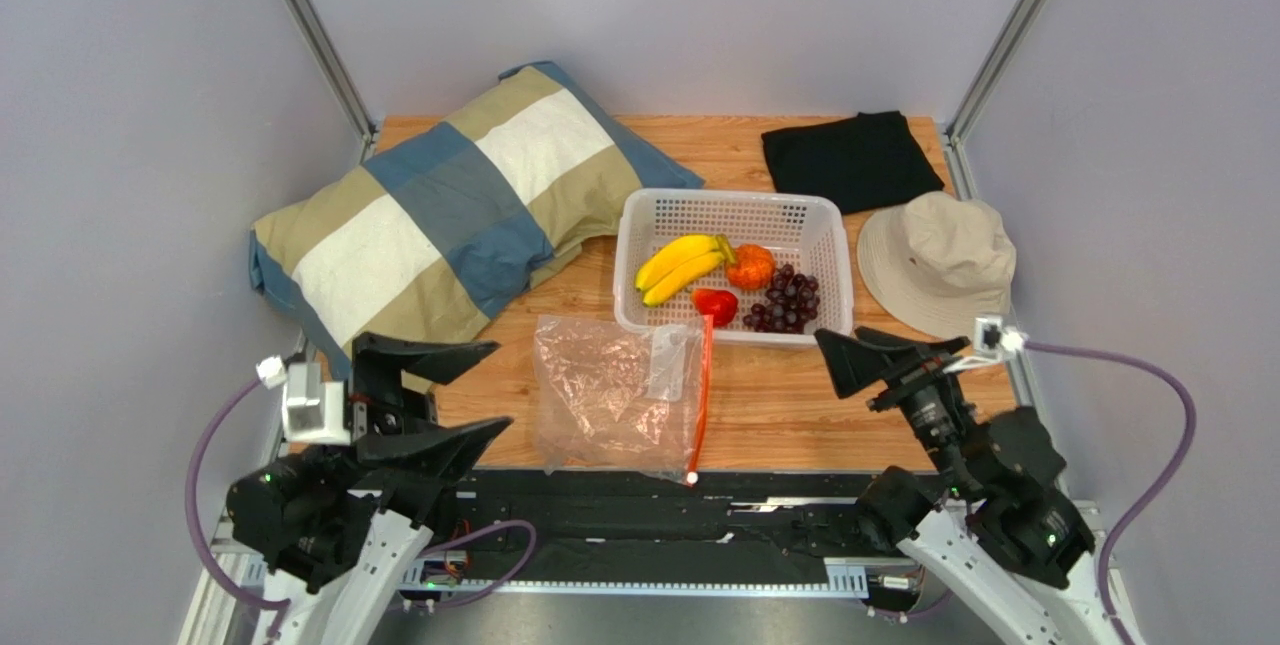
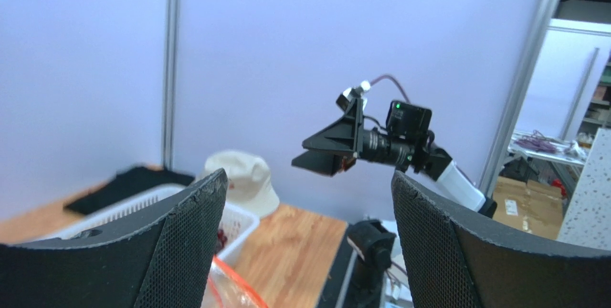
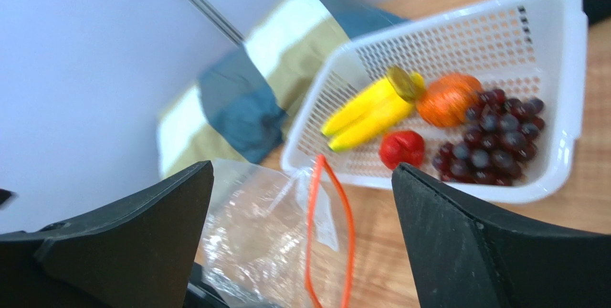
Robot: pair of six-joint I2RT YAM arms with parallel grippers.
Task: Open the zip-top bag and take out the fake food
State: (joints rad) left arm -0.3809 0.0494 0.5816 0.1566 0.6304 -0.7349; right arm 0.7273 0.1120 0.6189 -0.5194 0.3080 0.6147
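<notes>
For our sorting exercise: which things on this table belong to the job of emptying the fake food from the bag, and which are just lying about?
Job: bag, bananas, orange, red fruit, grapes, basket.
Lying about: pillow, hat, black cloth.

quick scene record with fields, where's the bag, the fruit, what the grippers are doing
bag: zip-top bag lies flat on the table, near side of the basket, looks empty
zipper: orange-red strip on the bag's right edge, appears parted
fruit: banana bunch, orange fruit, red fruit, grape bunch, all in the white basket
left gripper: open, holds nothing, near its base
right gripper: open, holds nothing, right of the bag
other: pillow, hat, black cloth
task state: fruit is out of the bag
</notes>
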